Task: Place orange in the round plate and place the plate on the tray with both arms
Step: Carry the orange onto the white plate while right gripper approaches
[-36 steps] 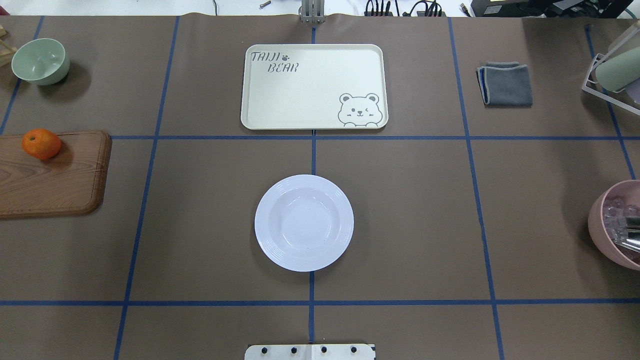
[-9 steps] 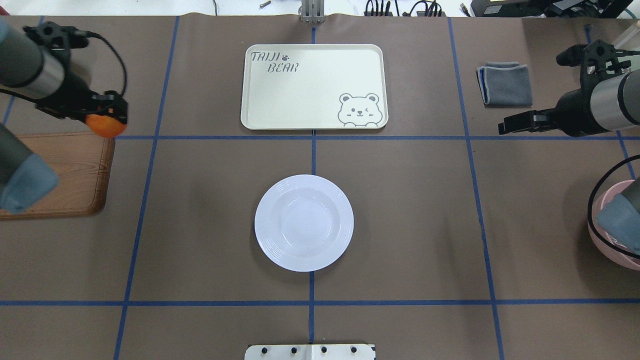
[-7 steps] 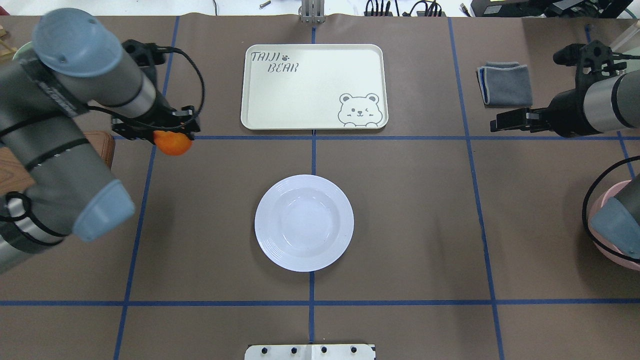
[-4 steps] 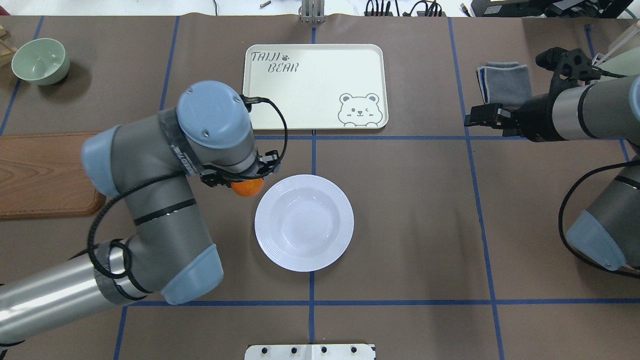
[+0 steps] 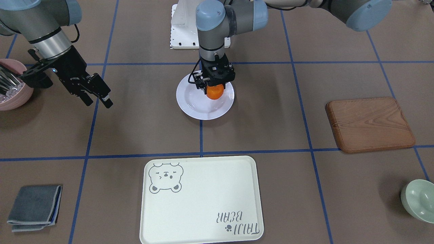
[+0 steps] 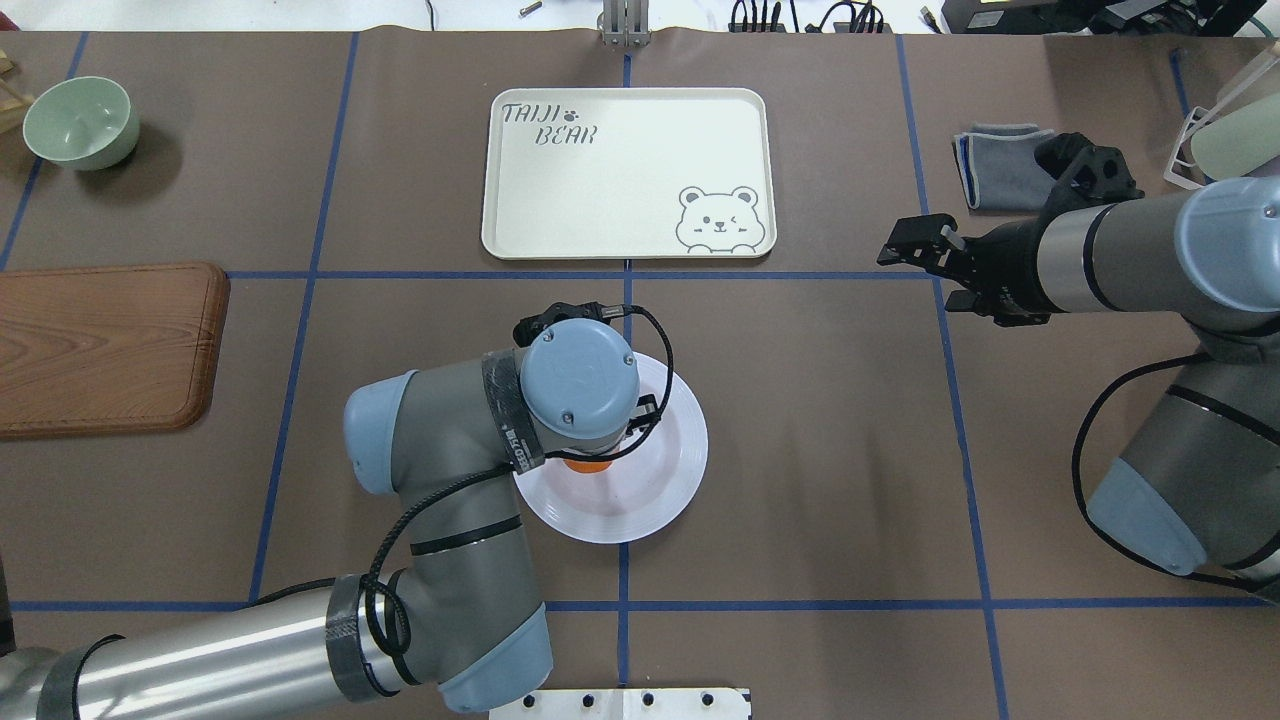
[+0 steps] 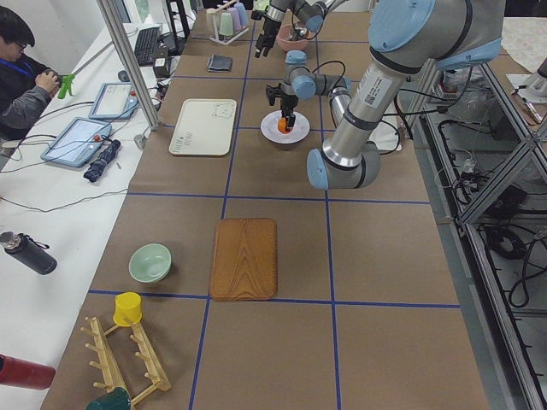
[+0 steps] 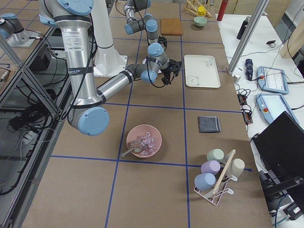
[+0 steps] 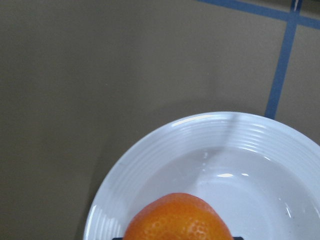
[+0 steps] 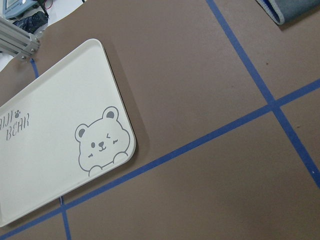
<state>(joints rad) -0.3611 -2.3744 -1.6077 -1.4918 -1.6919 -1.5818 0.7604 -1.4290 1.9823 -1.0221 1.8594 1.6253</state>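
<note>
My left gripper [image 5: 215,88] is shut on the orange [image 5: 215,92] and holds it just above the round plate [image 5: 193,105], over its left side. In the left wrist view the orange [image 9: 177,217] sits low in frame above the ridged white plate [image 9: 150,165]. From overhead the left wrist hides part of the plate [image 6: 682,470]; only a sliver of orange [image 6: 587,464] shows. My right gripper [image 5: 100,101] hovers open and empty off to the plate's side. The cream tray [image 6: 620,170] lies bare beyond the plate.
A wooden board [image 6: 100,345] and a pale green bowl [image 6: 80,120] lie on the left side. A folded grey cloth [image 6: 1010,165] and a pink bowl of ice [image 8: 144,141] lie on the right. A person [image 7: 21,77] sits beyond the table.
My left arm lifted the orange off the wooden board and carried it rightward to above the plate. The right arm has reached inward toward the centre, its gripper still open.
</note>
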